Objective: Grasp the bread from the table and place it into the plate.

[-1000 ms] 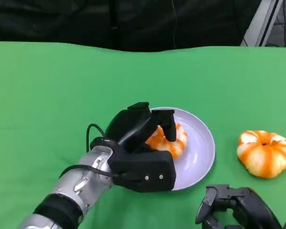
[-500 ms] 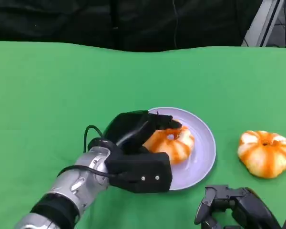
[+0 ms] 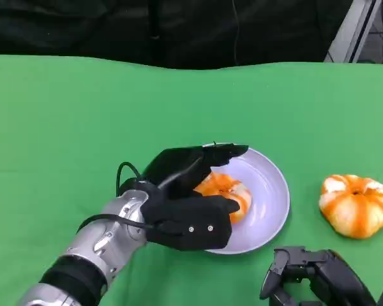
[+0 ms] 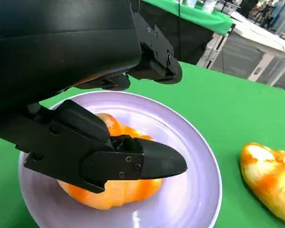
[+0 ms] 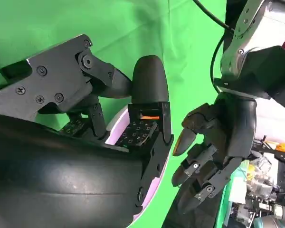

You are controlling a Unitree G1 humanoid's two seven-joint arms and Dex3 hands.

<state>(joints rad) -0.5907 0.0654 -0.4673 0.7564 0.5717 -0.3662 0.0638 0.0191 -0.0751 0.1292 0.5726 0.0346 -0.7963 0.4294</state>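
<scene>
As viewed from the head camera, found the bread (image 3: 225,190) lying inside the plate (image 3: 277,191), on the part of its floor nearest the left hand (image 3: 185,207). Judged that placing done: resting on the plate, well within the rim. Saw the fingers (image 3: 226,151) stretched out above the bread with a gap beneath, the thumb low alongside it. Read that as a hand let go, spread and holding nothing, raised so as to clear the bread when drawn back. Could not tell from the left wrist view whether the thumb touched the bread's side.

Noted 1 more bread-like piece, the second bread (image 3: 355,205), well apart on the green table (image 3: 83,115), to the plate's right. Placed the right hand (image 3: 319,277) low at the near edge, just short of that piece and holding nothing; could not tell whether its fingers were spread or curled.

Compared with 1 s ago: then had the fingers wrapped down over the bread, now lifted off it. Compared with 0.5 s ago: found the bread shifted slightly toward the hand. Saw no change in the right hand or the second bread.
</scene>
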